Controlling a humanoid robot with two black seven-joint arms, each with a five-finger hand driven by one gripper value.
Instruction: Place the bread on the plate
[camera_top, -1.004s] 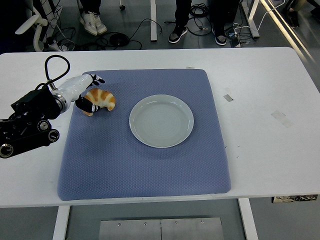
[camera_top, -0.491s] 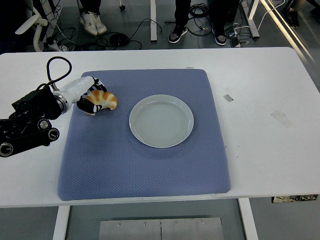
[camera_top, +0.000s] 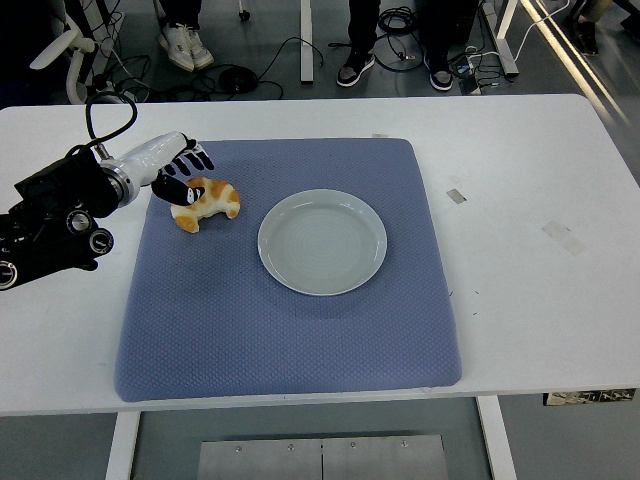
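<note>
A golden crescent of bread (camera_top: 207, 202) lies on the blue mat (camera_top: 280, 330), left of the empty pale plate (camera_top: 268, 222). My left hand (camera_top: 180, 170) comes in from the left edge and sits just above and left of the bread. Its fingers (camera_top: 196, 156) are spread apart over the mat's upper left corner, and the black thumb touches the bread's left end. No finger wraps around the bread. A narrow strip of mat separates the bread from the plate. The right arm is out of view.
The mat covers the middle of the white table (camera_top: 540, 320). Two small tape scraps (camera_top: 456, 195) (camera_top: 562, 236) lie on the table's right side. Beyond the far edge are cables and people's shoes (camera_top: 185, 45) on the floor.
The left hand has lifted up and back toward the mat's corner and its fingers have spread from their curl around the bread. The bread has shifted slightly right and turned.
</note>
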